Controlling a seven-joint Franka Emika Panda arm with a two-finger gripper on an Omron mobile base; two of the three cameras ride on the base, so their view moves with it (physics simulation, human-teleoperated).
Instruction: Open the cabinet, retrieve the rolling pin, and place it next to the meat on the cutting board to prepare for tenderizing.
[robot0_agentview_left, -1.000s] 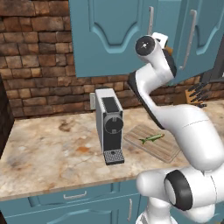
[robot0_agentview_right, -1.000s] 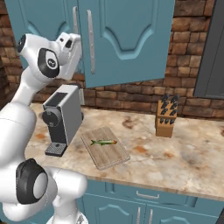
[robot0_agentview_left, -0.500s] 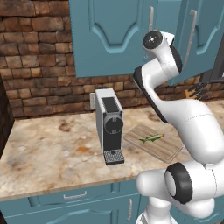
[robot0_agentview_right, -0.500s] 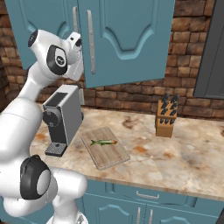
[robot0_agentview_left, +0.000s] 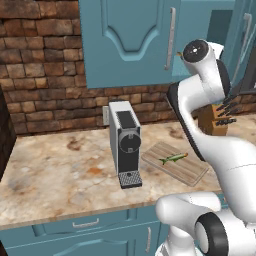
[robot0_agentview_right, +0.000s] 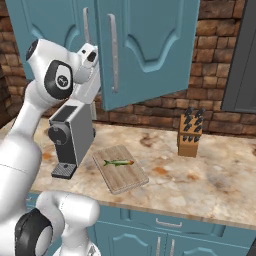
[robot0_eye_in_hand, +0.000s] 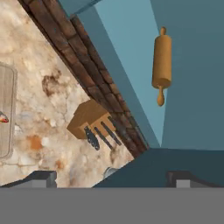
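Premises: a domestic kitchen, computer-rendered. A mottled beige stone counter (robot0_agentview_left: 55, 175) runs along a brown brick wall (robot0_agentview_left: 45, 75). A teal wall cabinet (robot0_agentview_right: 150, 45) with arched-panel doors and long silver handles hangs above the counter; teal drawers (robot0_agentview_left: 80, 225) sit below it. On the counter stand a grey coffee machine (robot0_agentview_left: 125, 142), a wooden cutting board (robot0_agentview_right: 120, 167) just beside the machine, and a knife block (robot0_agentview_right: 190, 132) further along against the wall. A rolling pin (robot0_eye_in_hand: 162, 61) lies inside the cabinet.
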